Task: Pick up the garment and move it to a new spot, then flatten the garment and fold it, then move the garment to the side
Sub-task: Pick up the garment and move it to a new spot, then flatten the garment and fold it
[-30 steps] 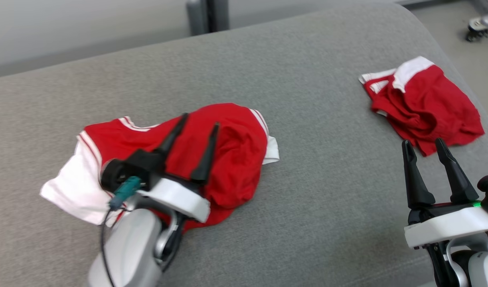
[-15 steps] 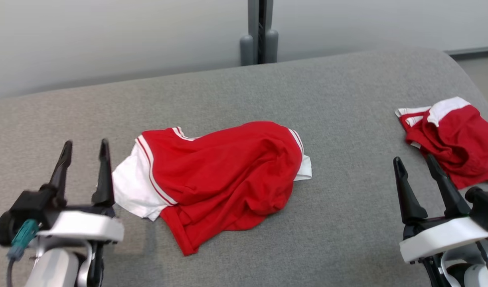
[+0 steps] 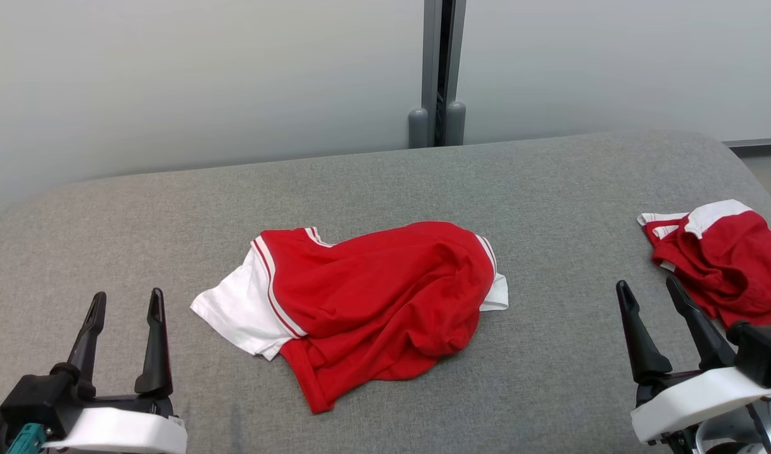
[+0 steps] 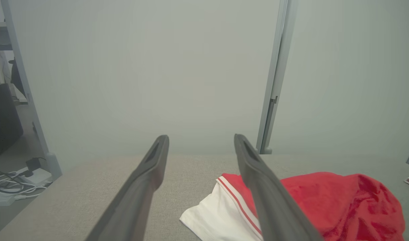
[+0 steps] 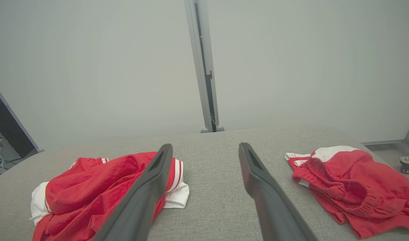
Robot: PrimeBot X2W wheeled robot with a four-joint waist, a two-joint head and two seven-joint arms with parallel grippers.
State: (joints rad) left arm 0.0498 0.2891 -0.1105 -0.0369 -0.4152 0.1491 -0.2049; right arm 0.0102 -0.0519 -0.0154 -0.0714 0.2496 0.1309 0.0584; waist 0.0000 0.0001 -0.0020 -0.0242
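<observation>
currently the garment, a red and white shirt, lies crumpled at the middle of the grey padded surface. left gripper and right gripper hang apart from it, jaws spread, grasping nothing. a separate red-and-white bundle lies near the right gripper.

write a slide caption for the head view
Left pincer and right pincer open, flanking a crumpled red and white garment on the grey cushion, a second red garment at far right.
</observation>
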